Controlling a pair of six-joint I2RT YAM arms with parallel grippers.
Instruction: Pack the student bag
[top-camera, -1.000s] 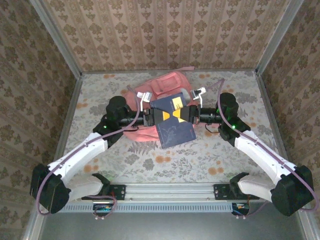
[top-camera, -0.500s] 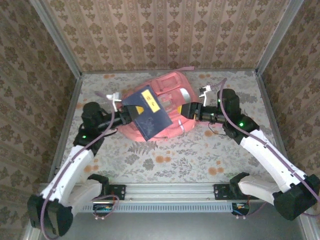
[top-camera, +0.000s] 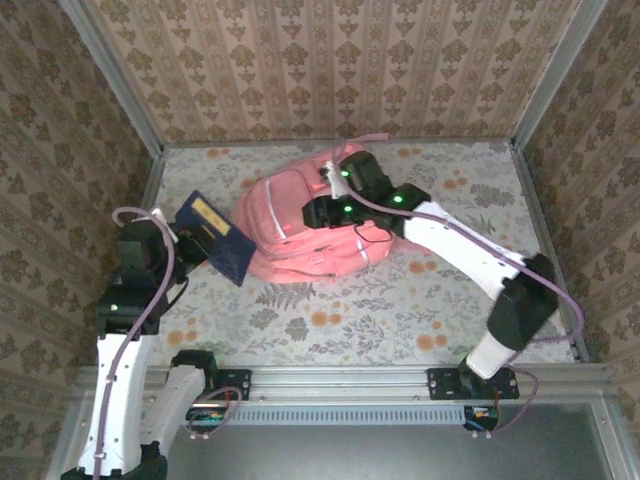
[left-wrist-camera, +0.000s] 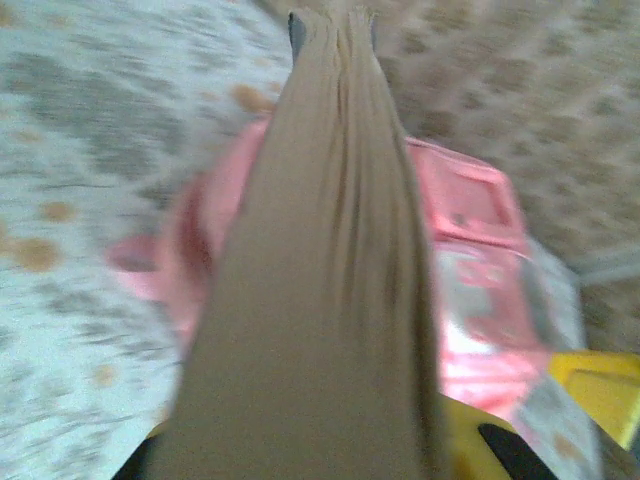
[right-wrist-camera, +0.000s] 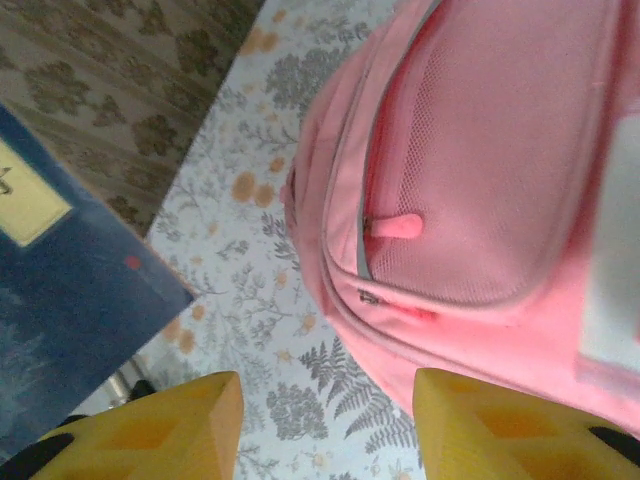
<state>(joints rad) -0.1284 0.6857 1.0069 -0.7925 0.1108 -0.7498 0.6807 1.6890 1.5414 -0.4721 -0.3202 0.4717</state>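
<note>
Floral bench (top-camera: 420, 320), student bag (top-camera: 300, 240) lying flat; left fingers (top-camera: 188, 245) clamped narrow on blue book (top-camera: 218, 240); right fingers (top-camera: 313, 212) part-open over the bag, holding nothing.

The blurred book (left-wrist-camera: 330, 300) hides much of the student bag (left-wrist-camera: 480, 250).

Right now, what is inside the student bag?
Pink fabric of the student bag covers its inside; contents cannot be seen. The blue book is outside, left of it, clamped in the left gripper.
</note>
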